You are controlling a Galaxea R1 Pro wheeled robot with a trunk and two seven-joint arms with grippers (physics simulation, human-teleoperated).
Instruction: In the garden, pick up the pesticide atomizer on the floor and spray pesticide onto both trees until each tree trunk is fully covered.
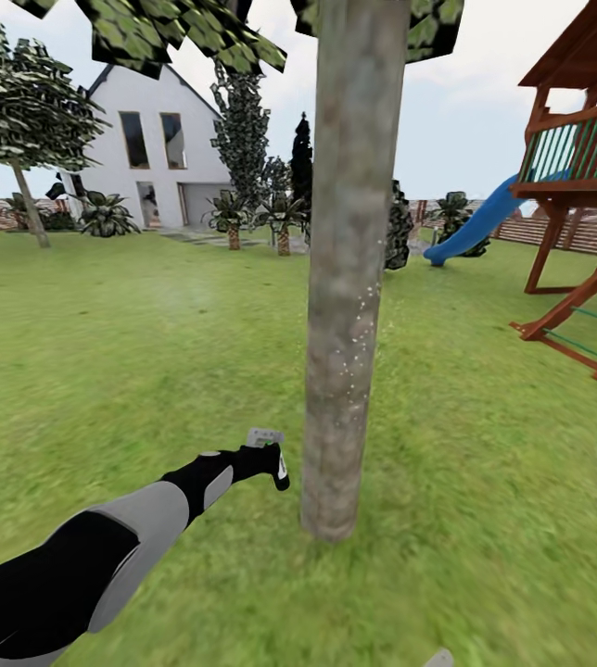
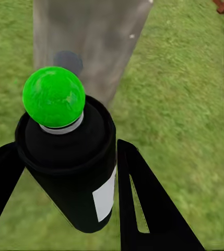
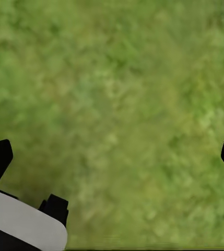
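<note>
A thick grey-brown tree trunk point(image 1: 349, 278) rises from the lawn straight ahead, with white pesticide specks point(image 1: 365, 310) scattered on its right side at mid height. My left gripper point(image 1: 266, 460) reaches toward the trunk's lower left, shut on the pesticide atomizer point(image 1: 264, 437). The left wrist view shows the black bottle point(image 2: 75, 172) with its white label, topped by a bright green ball, clamped in the left gripper point(image 2: 69, 151) and pointed at the trunk point(image 2: 85, 47). The second tree point(image 1: 30, 199) stands far off at the left. My right gripper point(image 3: 117, 151) hangs open over bare grass.
A wooden playset point(image 1: 586, 185) with a blue slide point(image 1: 475, 227) stands at the right. A white house point(image 1: 159, 148), dark conifers point(image 1: 243, 130), low palm-like plants point(image 1: 283, 218) and a slat fence point(image 1: 539, 230) line the far side. Open lawn lies all around the trunk.
</note>
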